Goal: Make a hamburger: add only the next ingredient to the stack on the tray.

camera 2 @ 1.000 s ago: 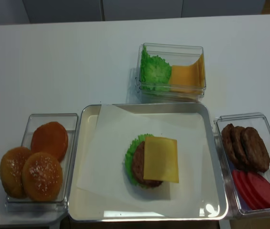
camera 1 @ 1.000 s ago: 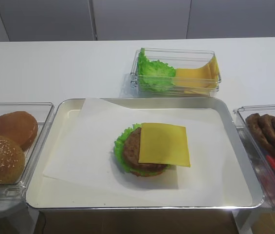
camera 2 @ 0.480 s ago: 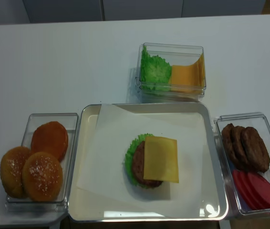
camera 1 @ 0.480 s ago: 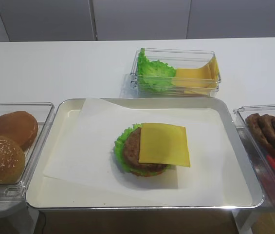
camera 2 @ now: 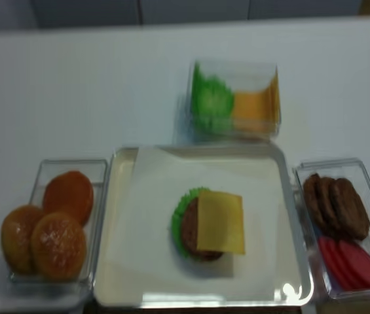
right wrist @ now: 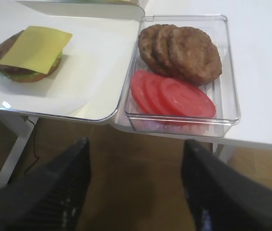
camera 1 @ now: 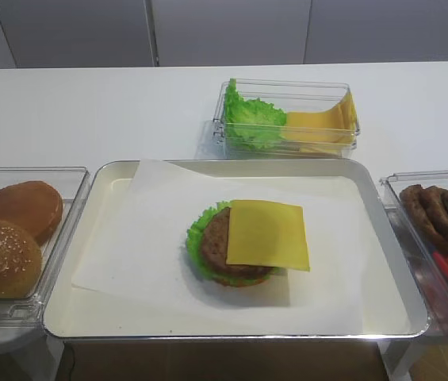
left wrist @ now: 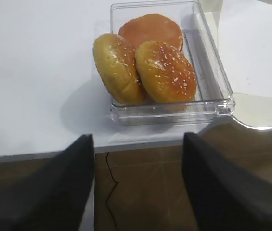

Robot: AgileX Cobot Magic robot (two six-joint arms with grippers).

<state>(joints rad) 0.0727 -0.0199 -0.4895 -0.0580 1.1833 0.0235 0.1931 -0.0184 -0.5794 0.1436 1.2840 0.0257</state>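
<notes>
a square yellow cheese slice lies flat on top of the stack, which sits on the white paper lining the metal tray. the slice is shifted toward the right of the pile, so its right edge overhangs while the brown patty shows uncovered on the left, with frilly green lettuce poking out beyond it. from the right wrist view a reddish layer shows at the base of the pile.

the right gripper hangs below and in front of the desk edge, near the clear bin of patties and tomato slices; its two dark jaws stand well apart with only floor between them and nothing held. the left gripper hangs likewise off the desk edge in front of the clear bin of buns, its jaws spread wide and empty.

behind the tray, a third clear bin holds more lettuce on its left and spare cheese slices on its right. the bun bin sits just left of the tray and the patty bin just right of it. the realsense view is blurred.
</notes>
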